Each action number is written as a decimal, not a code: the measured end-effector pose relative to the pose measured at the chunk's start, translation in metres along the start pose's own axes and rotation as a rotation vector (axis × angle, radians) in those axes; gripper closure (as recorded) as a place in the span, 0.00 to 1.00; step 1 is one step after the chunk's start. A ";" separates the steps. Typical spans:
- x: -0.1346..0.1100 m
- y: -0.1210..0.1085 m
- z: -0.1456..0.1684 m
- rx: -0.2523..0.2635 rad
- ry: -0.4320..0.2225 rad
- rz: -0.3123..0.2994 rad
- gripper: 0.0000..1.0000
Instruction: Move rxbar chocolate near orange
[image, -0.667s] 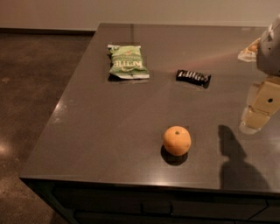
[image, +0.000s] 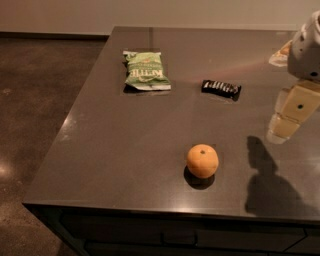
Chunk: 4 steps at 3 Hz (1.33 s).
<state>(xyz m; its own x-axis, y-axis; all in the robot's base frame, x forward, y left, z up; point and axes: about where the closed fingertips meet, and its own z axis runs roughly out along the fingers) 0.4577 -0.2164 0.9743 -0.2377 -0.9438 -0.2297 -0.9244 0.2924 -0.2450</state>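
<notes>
The rxbar chocolate (image: 221, 88), a small flat black wrapper with white lettering, lies on the dark grey table (image: 125, 140), right of middle toward the back. The orange (image: 202, 160) sits nearer the front edge, well apart from the bar. My gripper (image: 285, 131) hangs at the right edge of the view, above the table, to the right of both and touching neither. It holds nothing that I can see. Its shadow falls on the table at the front right.
A green chip bag (image: 146, 72) lies at the back left of the table. One finger of my gripper shows at the far right behind the arm. The table's left and front edges drop to a brown floor (image: 35, 100).
The gripper has shifted slightly left over the table. The bar, the orange and the chip bag have not moved.
</notes>
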 end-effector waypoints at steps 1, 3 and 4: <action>-0.003 -0.030 0.016 -0.007 -0.027 0.048 0.00; -0.003 -0.103 0.059 0.004 -0.070 0.144 0.00; 0.004 -0.138 0.086 0.005 -0.104 0.198 0.00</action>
<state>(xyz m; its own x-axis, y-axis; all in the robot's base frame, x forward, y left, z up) 0.6098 -0.2476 0.9263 -0.3818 -0.8469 -0.3700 -0.8611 0.4714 -0.1904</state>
